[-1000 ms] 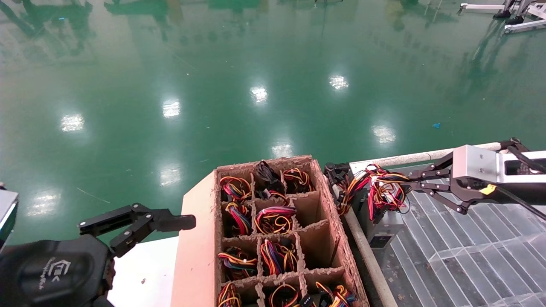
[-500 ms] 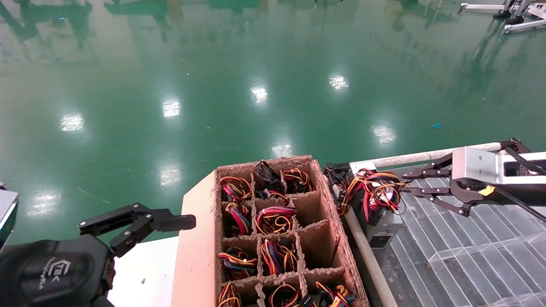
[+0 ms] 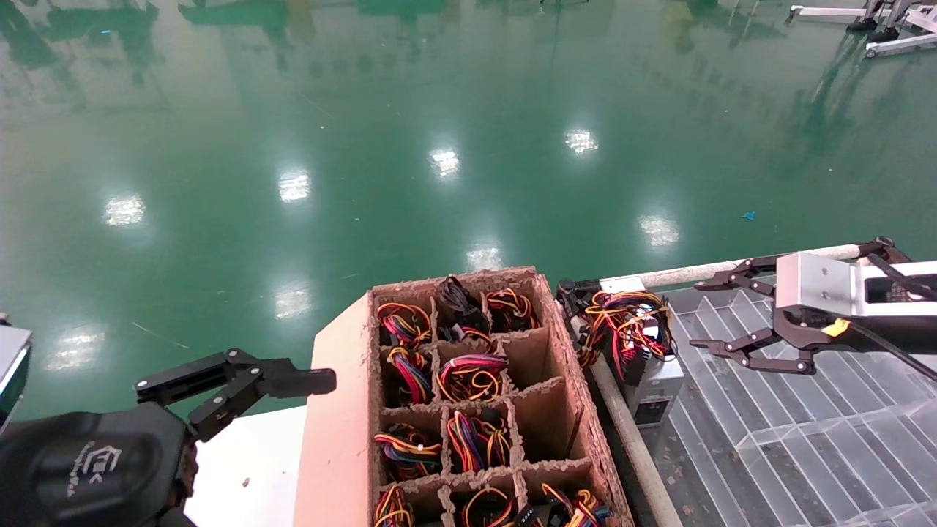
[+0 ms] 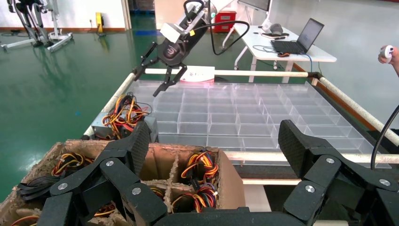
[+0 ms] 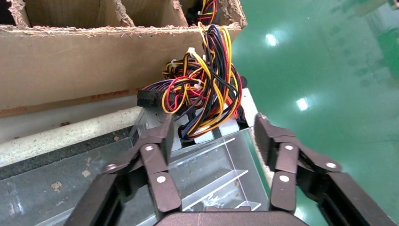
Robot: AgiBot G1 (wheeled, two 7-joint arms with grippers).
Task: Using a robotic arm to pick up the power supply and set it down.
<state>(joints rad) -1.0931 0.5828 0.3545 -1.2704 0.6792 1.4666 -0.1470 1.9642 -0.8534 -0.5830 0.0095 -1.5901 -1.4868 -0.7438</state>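
The power supply (image 3: pixel 654 382), a small grey metal box, stands in the far-left corner of the clear compartment tray (image 3: pixel 805 439), its red, yellow and black wire bundle (image 3: pixel 622 322) on top. My right gripper (image 3: pixel 701 315) hangs open just to its right, holding nothing. In the right wrist view, the right gripper (image 5: pixel 214 134) frames the wires (image 5: pixel 202 89) and the grey box (image 5: pixel 150 117) without touching them. My left gripper (image 3: pixel 293 384) is parked open at the lower left. From the left wrist, the power supply (image 4: pixel 123 115) lies beyond my left gripper (image 4: pixel 216 141).
A cardboard box (image 3: pixel 564 380) with dividers stands left of the tray; several of its cells hold wire bundles. A white rail (image 3: pixel 732 267) runs along the tray's far edge. Green floor lies beyond. A table with a laptop (image 4: pixel 306 35) stands far behind the tray.
The right gripper opened and let go of the wire bundle. The power supply stayed in the tray corner. The left arm stayed still.
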